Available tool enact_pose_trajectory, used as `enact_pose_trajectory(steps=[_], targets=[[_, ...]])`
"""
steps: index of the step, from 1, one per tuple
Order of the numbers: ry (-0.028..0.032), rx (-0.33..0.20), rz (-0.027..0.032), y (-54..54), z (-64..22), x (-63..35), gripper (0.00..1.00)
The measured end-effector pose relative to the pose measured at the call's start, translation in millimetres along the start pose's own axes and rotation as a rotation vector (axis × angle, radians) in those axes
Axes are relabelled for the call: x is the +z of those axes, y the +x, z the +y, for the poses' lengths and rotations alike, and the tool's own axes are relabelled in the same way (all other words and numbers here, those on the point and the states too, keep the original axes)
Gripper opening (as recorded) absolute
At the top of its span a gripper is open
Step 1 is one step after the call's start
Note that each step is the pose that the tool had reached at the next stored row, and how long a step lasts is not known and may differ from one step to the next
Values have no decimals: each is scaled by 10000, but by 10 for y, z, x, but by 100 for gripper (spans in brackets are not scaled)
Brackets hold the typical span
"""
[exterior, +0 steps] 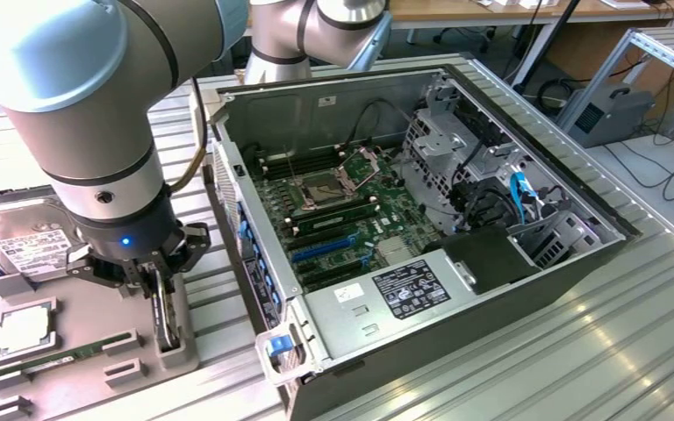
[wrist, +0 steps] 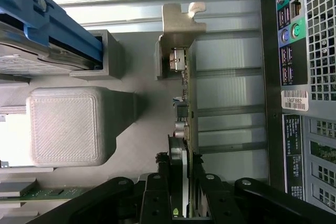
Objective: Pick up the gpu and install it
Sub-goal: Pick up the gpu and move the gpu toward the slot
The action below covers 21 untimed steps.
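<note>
Centre and right of the exterior view: open tower computer case (exterior: pixel 490 329), lying on its side on a ribbed aluminium table (exterior: pixel 630 351). Its motherboard (exterior: pixel 349 219) is exposed and a labelled power supply (exterior: pixel 413 289) sits at the near end.

Upper part of the exterior view's left: grey robot arm (exterior: pixel 91 114), reaching straight down.

Lower part of the exterior view's left: grey parts tray (exterior: pixel 80 307) with moulded holders, just beside the case.

- Hard drive (exterior: pixel 27 246): silver with a white label, at the tray's far end, partly hidden by the arm.
- gpu (exterior: pixel 171 320): dark card standing on its long edge in a slotted holder at the tray's side nearest the case. The wrist view shows it edge-on (wrist: pixel 190 103), with a silver end bracket (wrist: pixel 178 24) at the end away from the gripper.
- Gripper (exterior: pixel 155 279): black, directly over the gpu. In the wrist view (wrist: pixel 182 177) its fingers (wrist: pixel 157 192) lie one on each face of the card, jaws clamped on the gpu.
- Processor (exterior: pixel 21 331): square and silver, lying flat in its recess.
- RAM stick (exterior: pixel 50 361): narrow and green, at the tray's near end.
</note>
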State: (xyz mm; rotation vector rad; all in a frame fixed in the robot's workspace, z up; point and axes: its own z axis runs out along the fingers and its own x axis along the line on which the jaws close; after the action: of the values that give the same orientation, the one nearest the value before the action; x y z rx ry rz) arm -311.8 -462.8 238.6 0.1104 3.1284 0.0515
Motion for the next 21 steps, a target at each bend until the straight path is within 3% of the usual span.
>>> enact_pose_trajectory(steps=[11, 15, 21], targets=[[-4, 0, 3, -4, 6, -180, 27], [-9, 0, 4, -6, 10, -303, 27], [-12, 0, 3, -7, 13, -405, 27]])
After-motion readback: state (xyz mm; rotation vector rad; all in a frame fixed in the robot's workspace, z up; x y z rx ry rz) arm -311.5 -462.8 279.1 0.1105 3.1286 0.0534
